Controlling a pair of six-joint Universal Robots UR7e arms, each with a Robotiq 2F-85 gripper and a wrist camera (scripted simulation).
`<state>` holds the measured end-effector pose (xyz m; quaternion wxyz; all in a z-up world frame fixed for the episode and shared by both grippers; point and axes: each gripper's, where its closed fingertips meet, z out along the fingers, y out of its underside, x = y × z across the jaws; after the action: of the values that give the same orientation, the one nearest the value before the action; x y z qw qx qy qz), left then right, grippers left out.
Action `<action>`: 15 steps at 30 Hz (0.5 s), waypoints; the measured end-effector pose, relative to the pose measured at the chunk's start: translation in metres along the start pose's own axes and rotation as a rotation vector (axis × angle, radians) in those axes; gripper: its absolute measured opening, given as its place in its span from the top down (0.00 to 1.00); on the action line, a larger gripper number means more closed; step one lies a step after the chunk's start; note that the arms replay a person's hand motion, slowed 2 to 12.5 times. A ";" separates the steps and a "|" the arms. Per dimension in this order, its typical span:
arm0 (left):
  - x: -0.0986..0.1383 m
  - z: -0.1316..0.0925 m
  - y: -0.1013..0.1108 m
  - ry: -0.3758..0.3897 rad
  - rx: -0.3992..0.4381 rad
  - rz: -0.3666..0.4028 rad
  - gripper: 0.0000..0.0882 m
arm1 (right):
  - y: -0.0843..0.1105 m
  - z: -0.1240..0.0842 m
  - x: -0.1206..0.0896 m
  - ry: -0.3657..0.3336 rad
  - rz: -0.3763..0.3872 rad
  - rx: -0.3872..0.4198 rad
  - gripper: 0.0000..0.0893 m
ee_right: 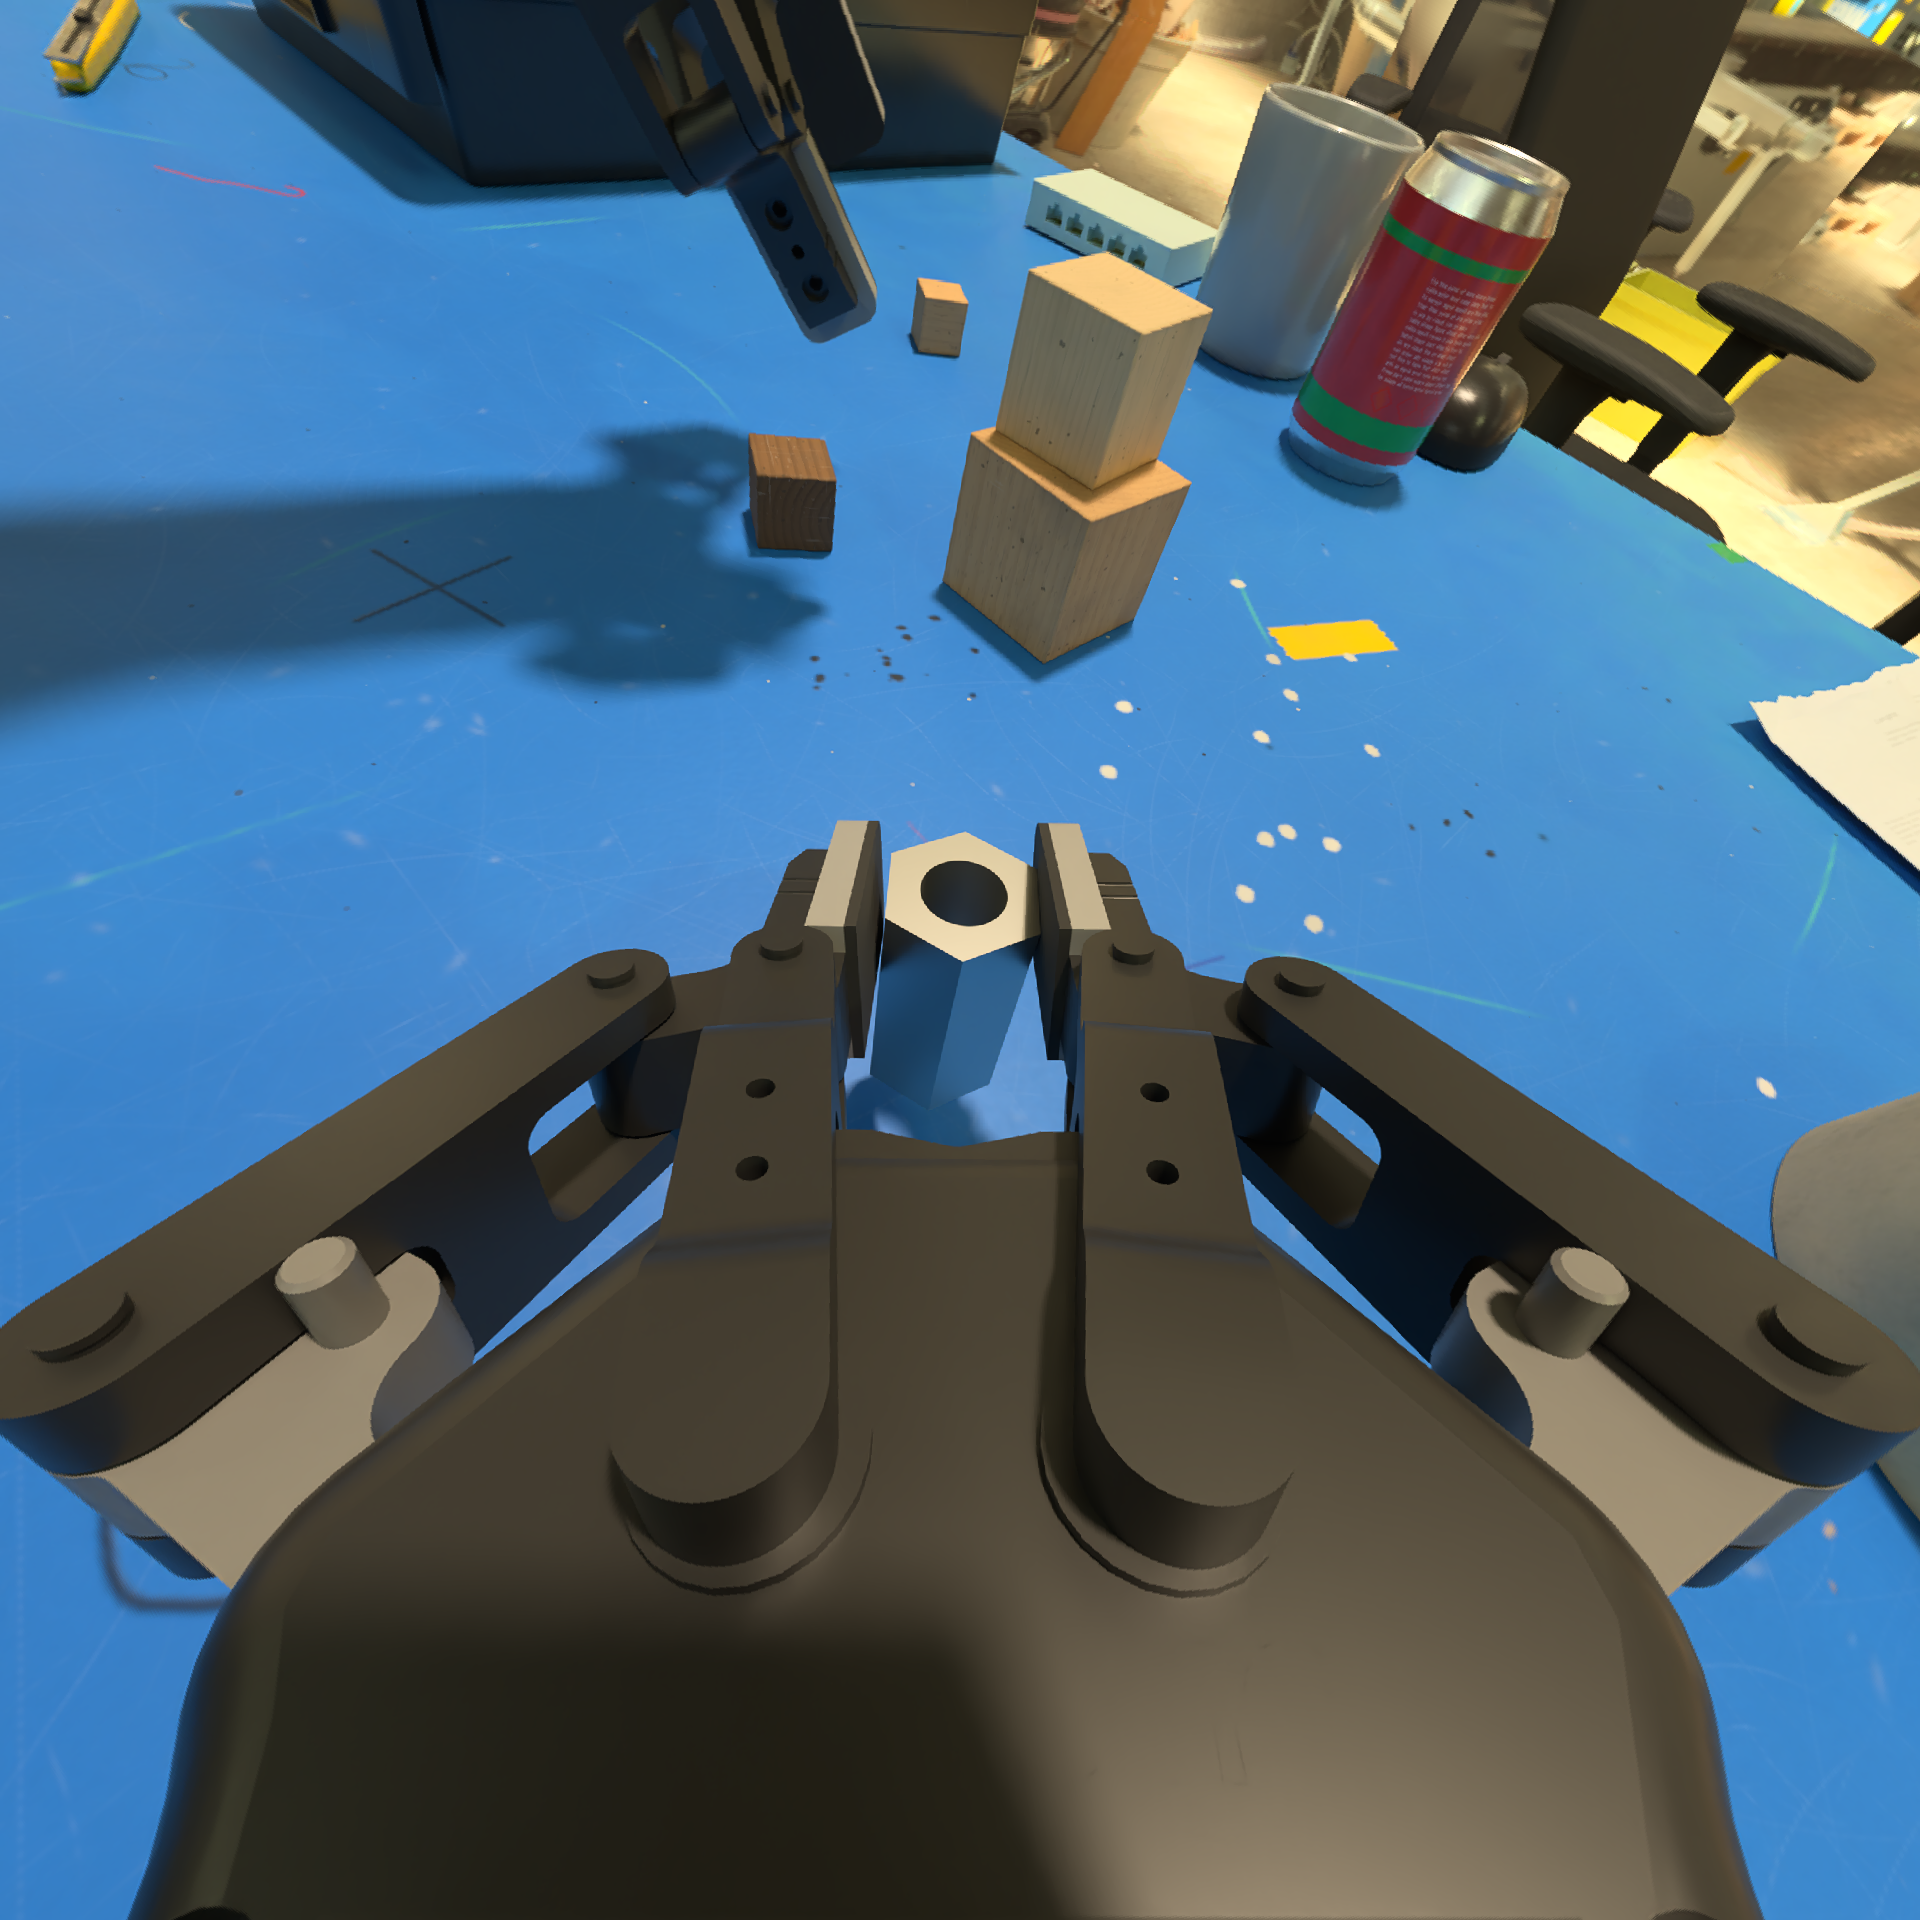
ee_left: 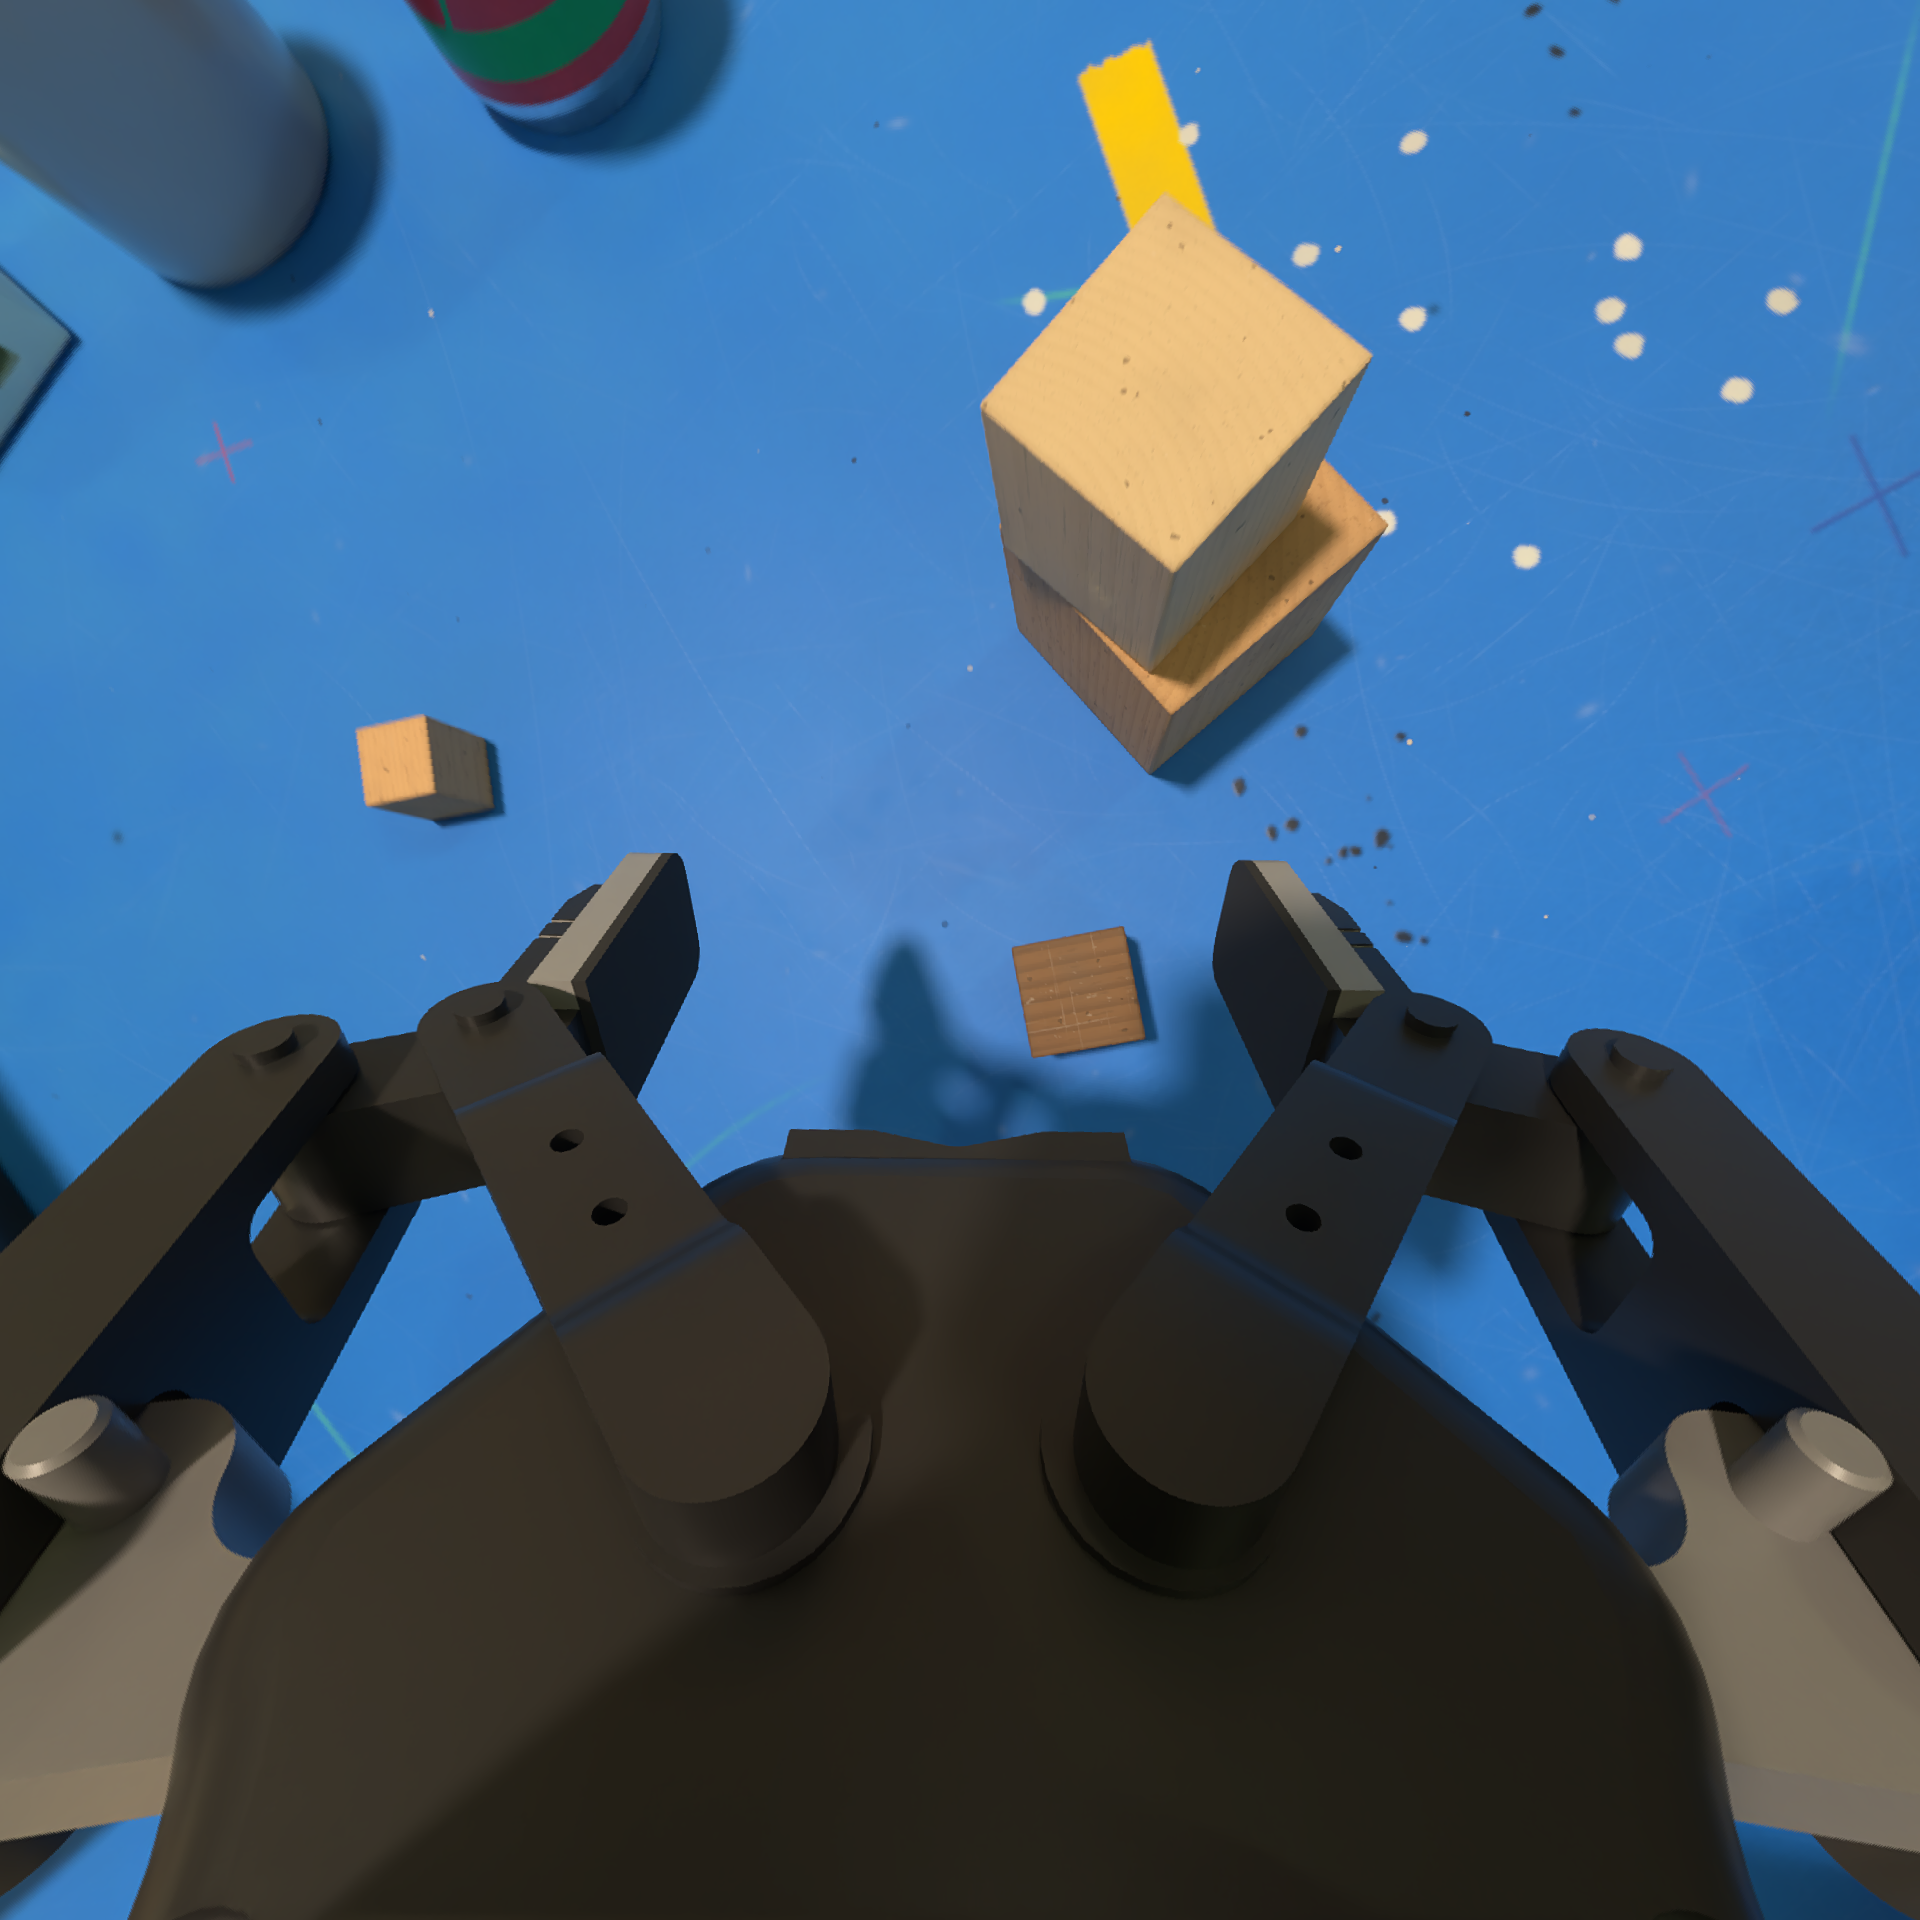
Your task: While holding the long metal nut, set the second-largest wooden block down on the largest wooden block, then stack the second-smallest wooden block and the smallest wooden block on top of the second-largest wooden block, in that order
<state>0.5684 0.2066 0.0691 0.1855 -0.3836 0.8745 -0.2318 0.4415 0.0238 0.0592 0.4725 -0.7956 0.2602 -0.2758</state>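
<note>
The second-largest pale wooden block (ee_left: 1164, 416) sits, turned a little, on the largest wooden block (ee_left: 1236, 634); the stack also shows in the right wrist view (ee_right: 1101, 369), (ee_right: 1060, 540). My left gripper (ee_left: 956, 935) is open and empty, hovering over a dark brown block (ee_left: 1081, 992) that lies on the table between its fingers. A small light block (ee_left: 424, 766) lies to its left. My right gripper (ee_right: 961, 883) is shut on the long metal hexagonal nut (ee_right: 961, 904), held above the table. From there I see the dark block (ee_right: 792, 494) and the small block (ee_right: 939, 317).
A grey cup (ee_right: 1299, 229) and a red-and-green can (ee_right: 1423, 301) stand behind the stack, next to a white switch box (ee_right: 1117, 223). Yellow tape (ee_right: 1330, 637) lies right of the stack. A paper sheet (ee_right: 1860, 748) is at the right table edge. A dark arm base (ee_right: 623, 94) is behind.
</note>
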 end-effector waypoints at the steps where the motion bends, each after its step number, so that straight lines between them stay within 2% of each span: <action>1: 0.001 0.001 0.002 -0.001 0.001 -0.016 0.03 | 0.000 0.000 0.000 0.000 0.000 0.000 0.71; 8: 0.008 0.006 0.016 0.003 0.018 -0.108 0.03 | 0.000 0.001 -0.001 -0.003 -0.002 0.000 0.71; 15: 0.016 0.011 0.026 0.012 0.036 -0.166 0.03 | -0.001 0.001 -0.002 -0.006 -0.005 0.001 0.71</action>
<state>0.5486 0.2074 0.0435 0.1672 -0.4498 0.8365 -0.2646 0.4410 0.0262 0.0593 0.4728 -0.7968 0.2569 -0.2748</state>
